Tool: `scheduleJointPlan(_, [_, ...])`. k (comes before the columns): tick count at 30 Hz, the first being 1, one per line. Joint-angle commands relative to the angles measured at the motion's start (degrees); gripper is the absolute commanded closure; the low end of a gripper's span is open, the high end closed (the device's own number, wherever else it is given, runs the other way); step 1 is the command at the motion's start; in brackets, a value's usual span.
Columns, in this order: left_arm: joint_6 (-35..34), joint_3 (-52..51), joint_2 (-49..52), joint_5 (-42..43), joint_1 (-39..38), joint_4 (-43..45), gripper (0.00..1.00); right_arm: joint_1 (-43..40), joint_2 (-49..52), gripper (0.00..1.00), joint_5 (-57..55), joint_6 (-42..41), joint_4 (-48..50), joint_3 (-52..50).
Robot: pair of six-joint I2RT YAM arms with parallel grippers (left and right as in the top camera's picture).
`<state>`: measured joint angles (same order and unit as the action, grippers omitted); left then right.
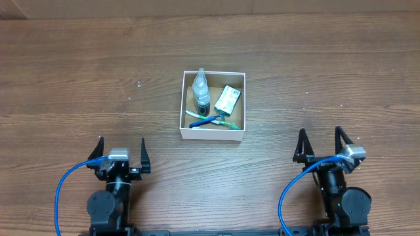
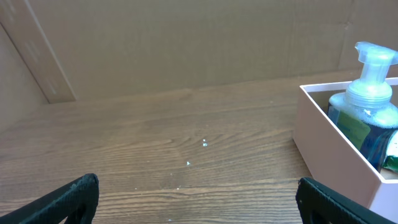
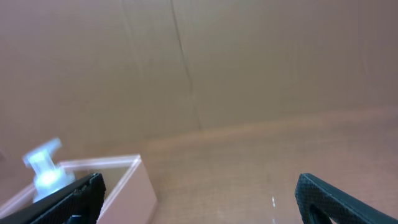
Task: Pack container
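Note:
The container (image 1: 213, 134), a square white-walled box with a brown inside, sits at the table's middle. It holds a clear pump bottle (image 1: 202, 90), a green and white packet (image 1: 228, 98) and a blue and a green toothbrush (image 1: 211, 120). The box (image 2: 329, 152) and bottle (image 2: 367, 99) show at the right of the left wrist view; the box (image 3: 134, 186) and the bottle's pump (image 3: 45, 168) show at the lower left of the right wrist view. My left gripper (image 1: 121, 153) is open and empty, near the front left. My right gripper (image 1: 321, 145) is open and empty, near the front right.
Brown cardboard walls (image 2: 186, 43) stand behind the wooden table (image 1: 79, 78). Blue cables (image 1: 62, 190) loop beside each arm base at the front edge. Small white specks (image 2: 204, 144) lie on the wood left of the box.

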<state>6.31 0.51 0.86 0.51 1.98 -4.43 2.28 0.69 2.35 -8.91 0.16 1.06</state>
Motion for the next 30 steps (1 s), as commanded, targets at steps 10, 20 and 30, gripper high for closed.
scheduleJointPlan(10, [0.04, -0.24, -0.61, -0.74, 0.24, -0.02, 0.0, -0.11, -0.52, 0.0, -0.11, 4.5, -4.85, -0.61])
scheduleJointPlan(20, [0.04, -0.24, -0.61, -0.72, 0.24, -0.02, 0.0, -0.11, -0.52, 0.0, -0.76, 10.45, -4.9, -0.61])
scheduleJointPlan(30, [0.04, -0.24, -0.61, -0.74, 0.24, -0.02, 0.0, -0.11, -0.52, 0.0, -0.76, 10.45, -4.9, -0.61])
